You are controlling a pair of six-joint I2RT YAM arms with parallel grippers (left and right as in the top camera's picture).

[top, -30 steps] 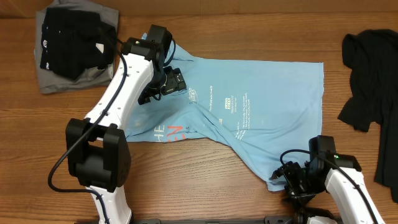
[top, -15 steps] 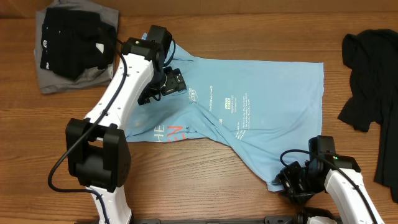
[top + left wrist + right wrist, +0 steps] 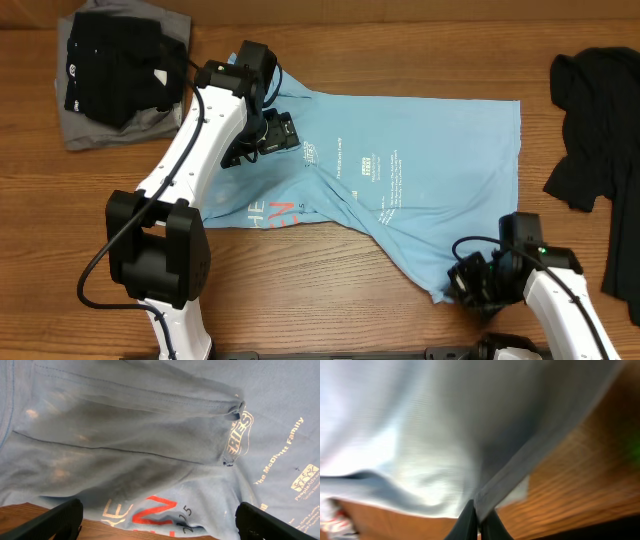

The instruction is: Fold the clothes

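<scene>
Of the clothes, a light-blue T-shirt (image 3: 400, 190) with white and pink-red lettering lies spread and partly twisted on the wooden table. My left gripper (image 3: 280, 133) hovers over its upper left part, jaws wide open and holding nothing. In the left wrist view, wrinkled blue fabric (image 3: 150, 435) fills the frame above that gripper (image 3: 160, 525). My right gripper (image 3: 458, 285) sits at the shirt's near right corner, shut on the hem. The right wrist view shows the hem edge (image 3: 520, 475) pinched between the closed fingers of the gripper (image 3: 479, 522).
A black garment (image 3: 115, 60) rests on a grey one (image 3: 95, 132) at the far left corner. Another black garment (image 3: 600, 150) lies crumpled along the right edge. Bare wood (image 3: 330, 280) shows in front of the shirt.
My right gripper has shut on the shirt's near right hem and shifted slightly up and away from the table's near edge. The left arm has not moved.
</scene>
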